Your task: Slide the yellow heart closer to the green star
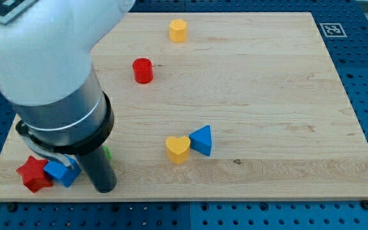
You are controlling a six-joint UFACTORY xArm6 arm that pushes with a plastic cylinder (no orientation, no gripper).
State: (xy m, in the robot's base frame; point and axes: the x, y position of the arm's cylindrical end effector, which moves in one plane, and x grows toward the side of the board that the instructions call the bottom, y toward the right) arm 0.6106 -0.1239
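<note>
The yellow heart lies low on the board, a little left of centre, touching a blue triangle on its right. Only a small green sliver of the green star shows, beside the rod; the arm hides the rest of it. My tip is near the board's bottom edge at the view's lower left, just below the green sliver and well left of the heart.
A red star and a blue block sit at the bottom left corner, left of my tip. A red cylinder and a yellow hexagon lie toward the top. The arm's body covers the upper left.
</note>
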